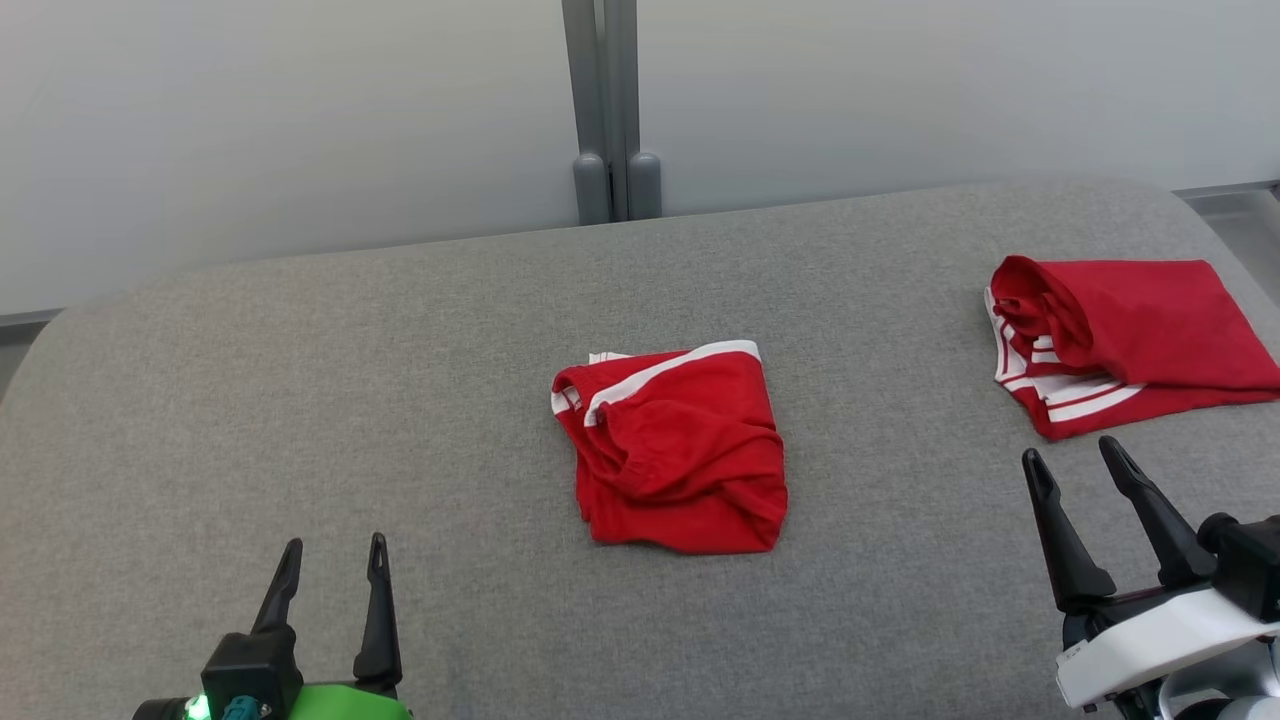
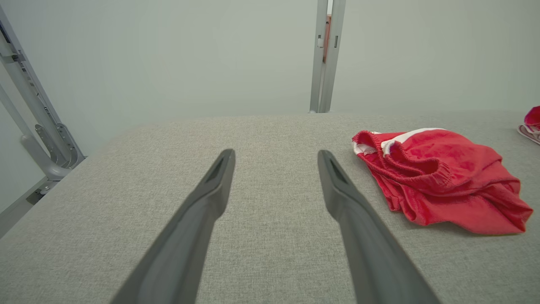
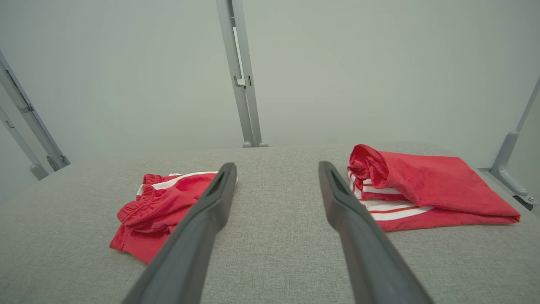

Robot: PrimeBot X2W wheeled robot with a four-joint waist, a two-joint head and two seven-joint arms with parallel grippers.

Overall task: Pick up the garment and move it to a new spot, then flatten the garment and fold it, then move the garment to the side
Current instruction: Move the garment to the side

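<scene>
Head view: garment (image 1: pixel 680 455) roughly square, waistband far-left; left gripper (image 1: pixel 335 543) and right gripper (image 1: pixel 1069 448) jaws apart.

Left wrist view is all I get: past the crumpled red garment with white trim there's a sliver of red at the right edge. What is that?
Observer: A second red garment with white stripes, roughly folded, at the right end of the grey fabric-covered table.
Operator: Where's the right gripper?
Observer: The right gripper is open just short of that folded garment, apart from it.
Operator: And the crumpled one?
Observer: The crumpled red garment lies mid-table, about midway between the left gripper and the right.
</scene>
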